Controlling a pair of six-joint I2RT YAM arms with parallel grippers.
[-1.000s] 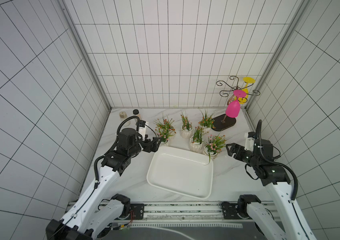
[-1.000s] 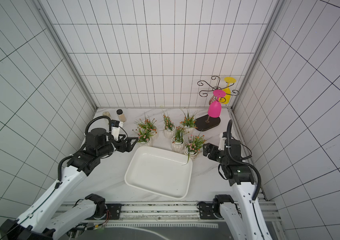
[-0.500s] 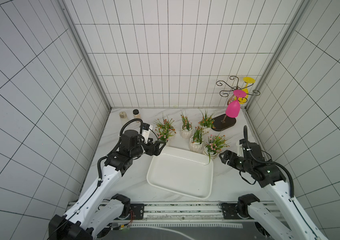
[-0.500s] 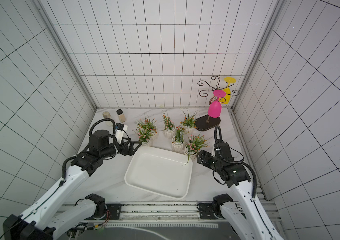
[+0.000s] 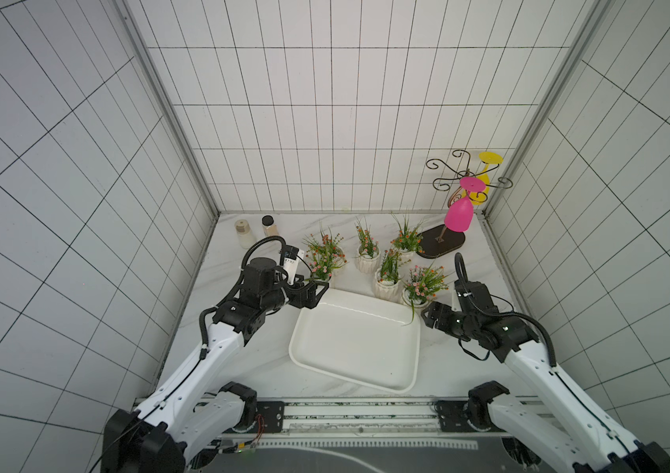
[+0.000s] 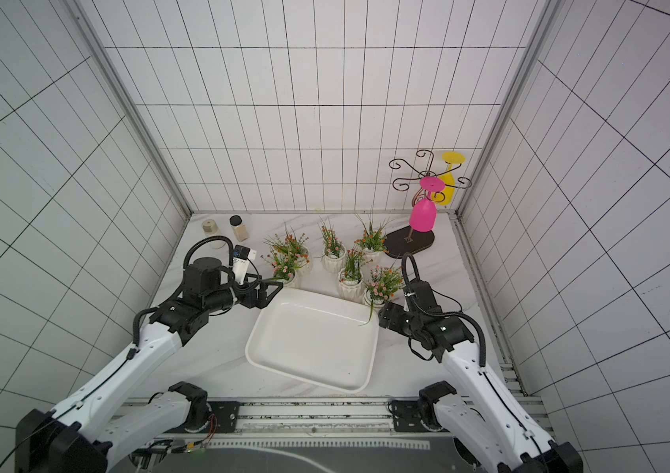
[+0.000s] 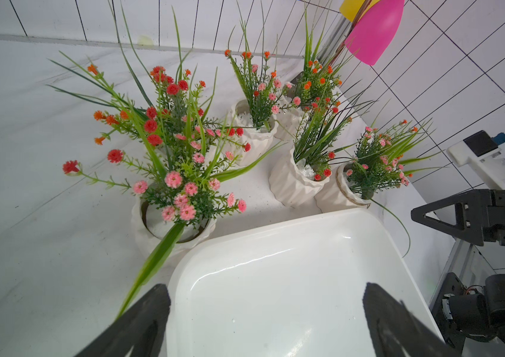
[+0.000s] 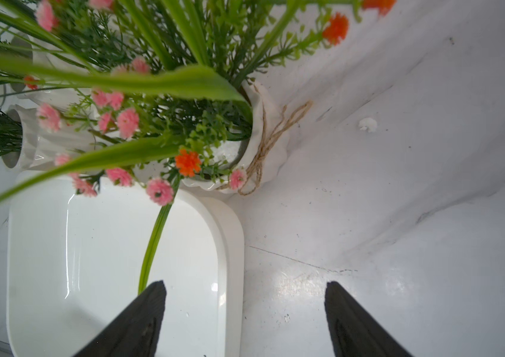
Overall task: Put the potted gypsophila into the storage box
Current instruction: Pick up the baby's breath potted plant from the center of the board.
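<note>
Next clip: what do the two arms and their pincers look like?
Left arm and right arm: glossy white links, black joints and wrists, each with a looping black ribbed cable and a small white camera block. Left pincer and right pincer: matte black, wedge-shaped fingers tapering to points.

Smooth, shiny white plastic for the storage box (image 5: 353,348), shiny ribbed white pots of the potted gypsophila (image 7: 294,188) just beside it with plastic-looking green stems, rough brown string (image 8: 271,136) round the pot at its corner, smooth marble-look table (image 8: 399,216) under it, thin dark metal rack (image 5: 433,245) behind it.
</note>
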